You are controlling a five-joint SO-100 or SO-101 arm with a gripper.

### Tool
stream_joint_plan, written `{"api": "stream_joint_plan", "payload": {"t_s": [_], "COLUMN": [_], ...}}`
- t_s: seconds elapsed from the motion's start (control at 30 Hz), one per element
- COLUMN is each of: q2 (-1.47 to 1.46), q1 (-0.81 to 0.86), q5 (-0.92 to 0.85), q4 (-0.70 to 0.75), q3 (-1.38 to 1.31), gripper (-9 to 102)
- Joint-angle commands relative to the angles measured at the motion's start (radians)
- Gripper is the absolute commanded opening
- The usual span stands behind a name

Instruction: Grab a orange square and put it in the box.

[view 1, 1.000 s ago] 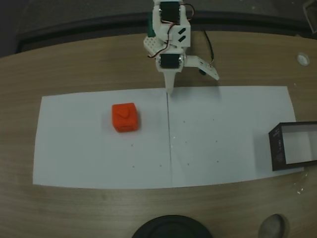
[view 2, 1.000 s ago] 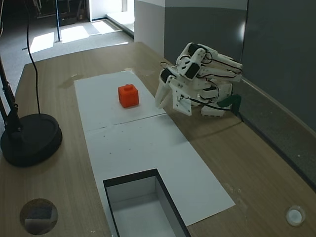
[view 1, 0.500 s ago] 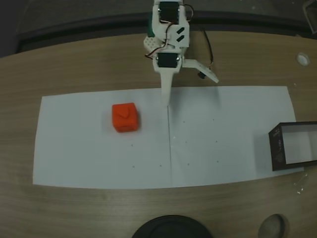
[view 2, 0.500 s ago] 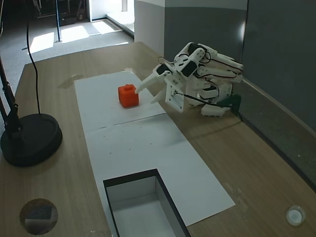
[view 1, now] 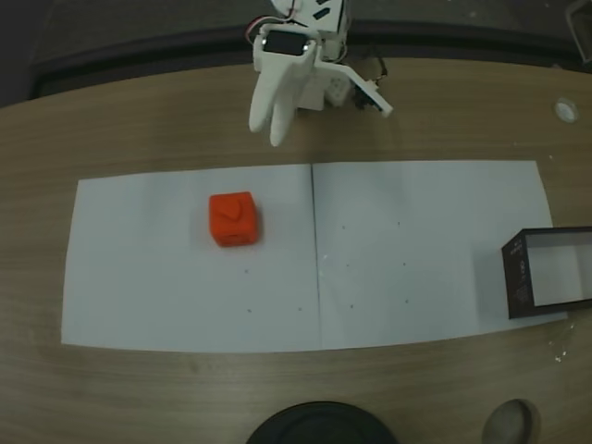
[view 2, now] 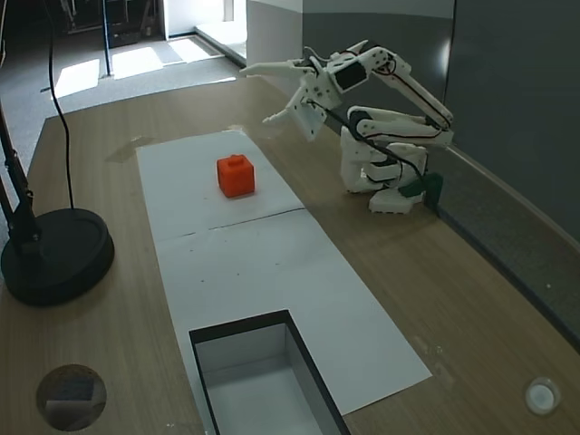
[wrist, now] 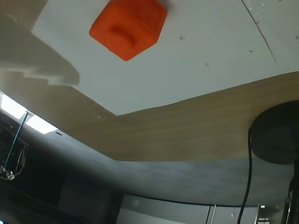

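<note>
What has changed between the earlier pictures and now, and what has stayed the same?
The arm lifted and swung its gripper up from near the white paper, so it now hangs open in the air over the bare wood, turned toward the orange square. Nothing was taken hold of or let go. The orange square on the paper and the box stayed where they were.
</note>
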Motion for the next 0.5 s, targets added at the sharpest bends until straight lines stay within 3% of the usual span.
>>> {"api": "stream_joint_plan", "payload": {"t_s": [0.0, 0.17, 0.47], "q2": [-0.195, -0.545, -1.065], "q1": [0.048, 0.115, 0.112], "q5": [0.005, 0.005, -0.002], "q4": [0.002, 0.015, 0.201], "q3": [-0.129, -0.291, -0.623], "gripper": [42, 43, 43]}}
